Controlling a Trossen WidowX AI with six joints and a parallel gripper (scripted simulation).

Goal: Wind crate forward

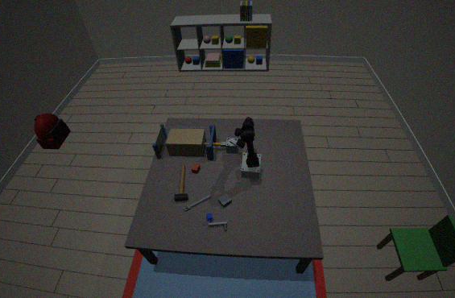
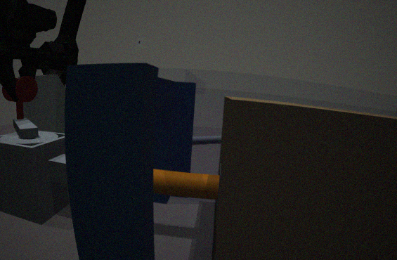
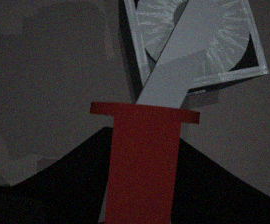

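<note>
The tan crate sits flat in the cubby. A gap shows between its front and the blue steel frame. An orange rod runs from the crate through the frame towards the winch. The winch handle's grey arm lies across the winch's top; its key end is hidden. My gripper is shut on the handle's red grip, beside the winch top.
A second blue frame stands behind the crate. A red block, a hammer, a spanner, a grey block, a blue piece and a bent grey tool lie on the bench.
</note>
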